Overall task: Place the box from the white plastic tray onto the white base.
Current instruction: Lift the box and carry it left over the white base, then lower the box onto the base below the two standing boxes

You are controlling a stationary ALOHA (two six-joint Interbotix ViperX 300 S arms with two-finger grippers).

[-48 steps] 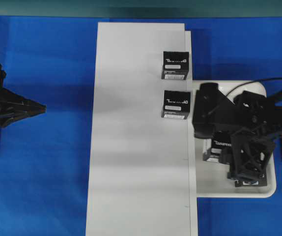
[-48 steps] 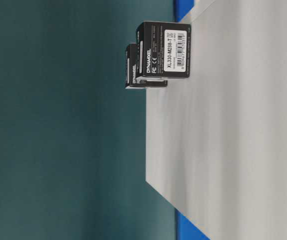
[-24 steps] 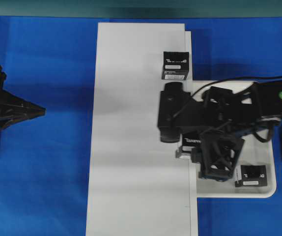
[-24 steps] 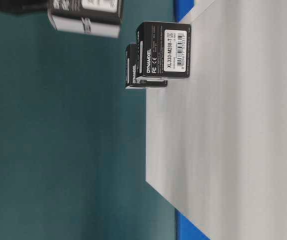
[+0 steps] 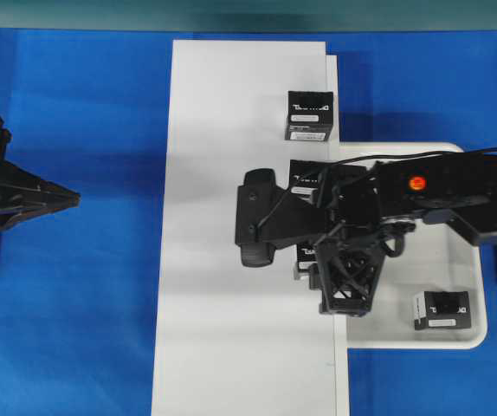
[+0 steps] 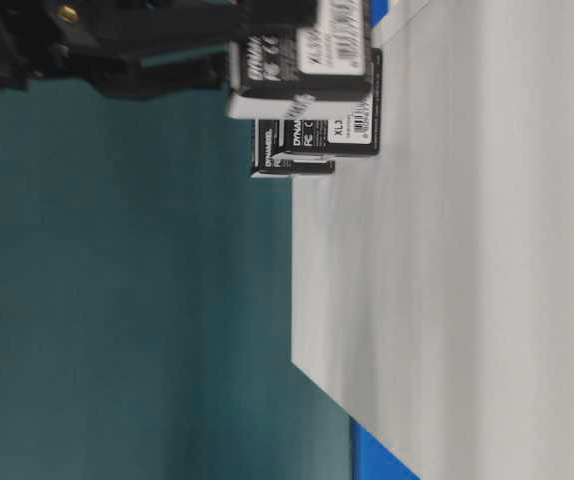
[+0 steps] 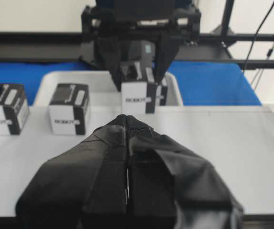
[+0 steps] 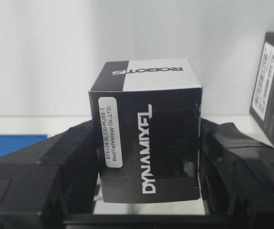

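Right jaws clamp the cube-like black box (glossy carton); left jaws pressed together.

Much of the scene sits behind the right arm

In the overhead view we see only slivers of the carried box and the second placed box; table-level, the arm is blurred and cut off at the top.

box lettered "DYNAMIXEL", "ROBOTIS", label "BTX124 XL330-M288-T BestTechnology Co.,LTD."
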